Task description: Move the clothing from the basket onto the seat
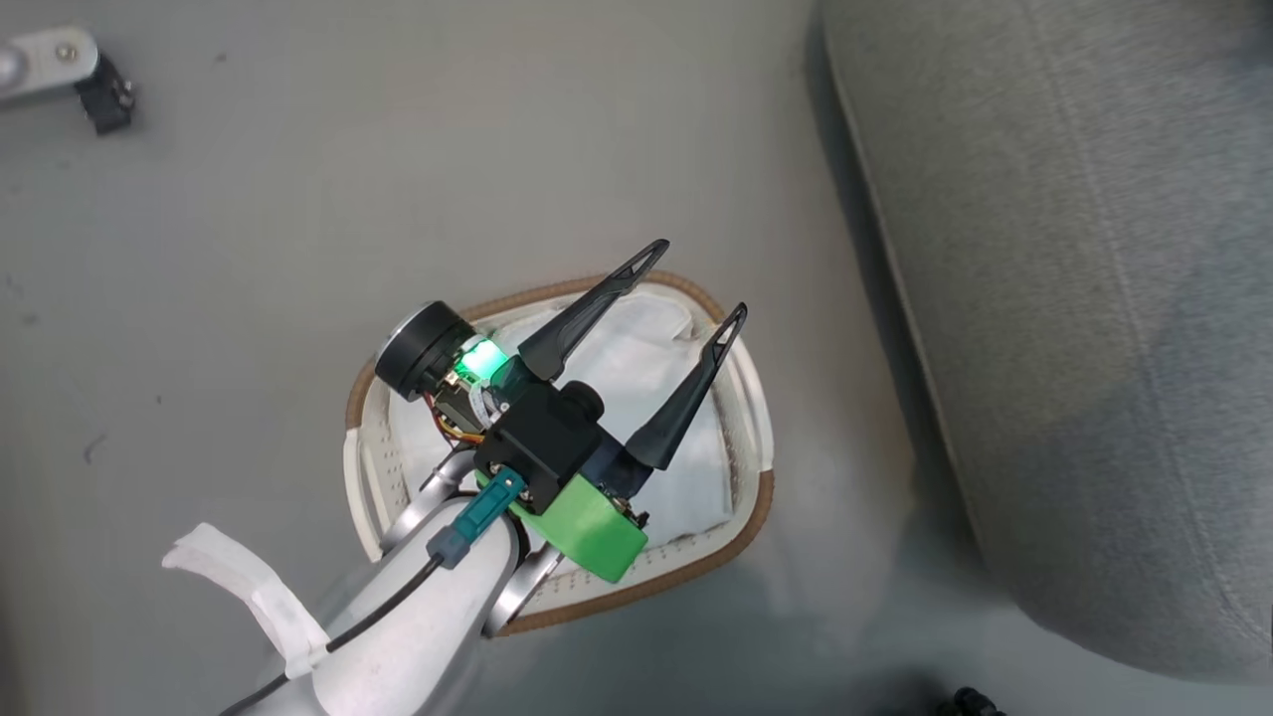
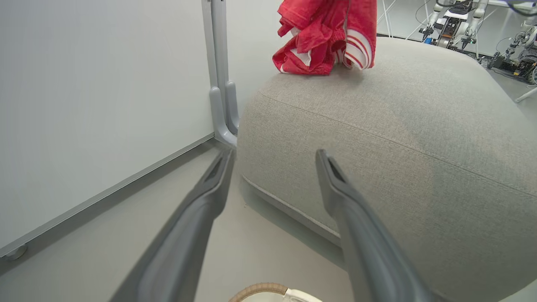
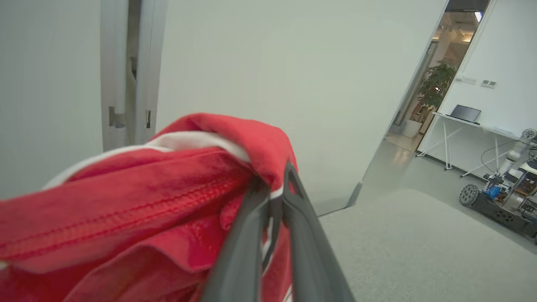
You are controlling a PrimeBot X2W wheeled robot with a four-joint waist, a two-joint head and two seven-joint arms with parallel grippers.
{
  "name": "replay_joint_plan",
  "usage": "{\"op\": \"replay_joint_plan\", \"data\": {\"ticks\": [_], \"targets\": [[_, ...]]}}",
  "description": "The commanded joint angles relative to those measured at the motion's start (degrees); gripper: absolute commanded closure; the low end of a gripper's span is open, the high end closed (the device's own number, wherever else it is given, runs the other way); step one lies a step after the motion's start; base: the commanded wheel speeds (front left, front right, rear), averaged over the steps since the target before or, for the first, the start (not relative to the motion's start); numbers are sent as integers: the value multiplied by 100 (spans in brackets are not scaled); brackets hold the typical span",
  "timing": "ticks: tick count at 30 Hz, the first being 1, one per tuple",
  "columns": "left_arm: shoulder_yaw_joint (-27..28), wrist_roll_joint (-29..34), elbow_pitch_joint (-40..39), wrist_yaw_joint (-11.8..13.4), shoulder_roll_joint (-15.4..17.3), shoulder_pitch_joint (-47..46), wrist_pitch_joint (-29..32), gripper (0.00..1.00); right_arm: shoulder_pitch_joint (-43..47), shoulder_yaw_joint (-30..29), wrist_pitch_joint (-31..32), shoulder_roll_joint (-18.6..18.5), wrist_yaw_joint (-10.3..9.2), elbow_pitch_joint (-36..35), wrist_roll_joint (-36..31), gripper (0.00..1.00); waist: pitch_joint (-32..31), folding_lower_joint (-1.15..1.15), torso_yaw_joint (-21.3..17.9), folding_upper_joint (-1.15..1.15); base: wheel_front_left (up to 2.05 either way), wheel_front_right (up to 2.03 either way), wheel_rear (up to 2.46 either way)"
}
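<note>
The clothing (image 2: 327,37), a red jersey with white stripes, hangs bunched over the far end of the grey seat (image 2: 398,126), and its lower folds reach the cushion top. My right gripper (image 3: 272,184) is shut on a fold of the clothing (image 3: 147,201) above the seat (image 3: 419,251). In the head view, my left gripper (image 1: 701,276) is open and holds nothing above the basket (image 1: 761,517), which contains a white fabric sheet (image 1: 646,358). In the left wrist view, the left gripper (image 2: 275,153) points at the seat's side, with the basket rim (image 2: 256,289) just below.
A white partition panel (image 2: 84,105) on a grey post (image 2: 220,84) stands left of the seat. A metal foot with a caster (image 1: 70,70) is on the floor at the far left. Other robots (image 3: 503,197) and a desk stand beyond the seat.
</note>
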Motion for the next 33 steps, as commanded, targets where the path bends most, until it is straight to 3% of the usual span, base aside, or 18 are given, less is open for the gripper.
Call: {"op": "replay_joint_plan", "data": {"ticks": [1,6,15,17,18,20,33], "targets": [[17,89,-16,-15,-41,-119,-3,0,194,-155,-2,-67,-8,107,-85,100,625,-1,482,0,0,0,0],[47,143,-36,-15,-60,-177,-3,0,624,-545,-2,61,-8,370,-228,100,781,-1,326,0,0,0,0],[-39,93,-18,-15,-102,-363,-4,0,1045,-454,-1,243,-8,380,-246,100,743,-1,68,0,0,0,0],[-23,76,-10,-15,-127,-351,-3,0,1161,-383,-1,267,-8,287,-232,75,668,-1,41,0,0,0,0],[-19,50,-26,-15,-143,-326,-4,0,1228,-342,-1,276,-8,224,-209,41,621,-1,29,0,0,0,0],[15,29,-7,-14,-136,-256,-4,0,1335,-260,-2,278,-8,93,-171,0,514,-1,11,0,0,0,0],[1112,-232,210,132,-430,500,-4,0,2113,586,-2,475,-9,-178,106,0,-815,-1,46,0,0,0,0]]}}
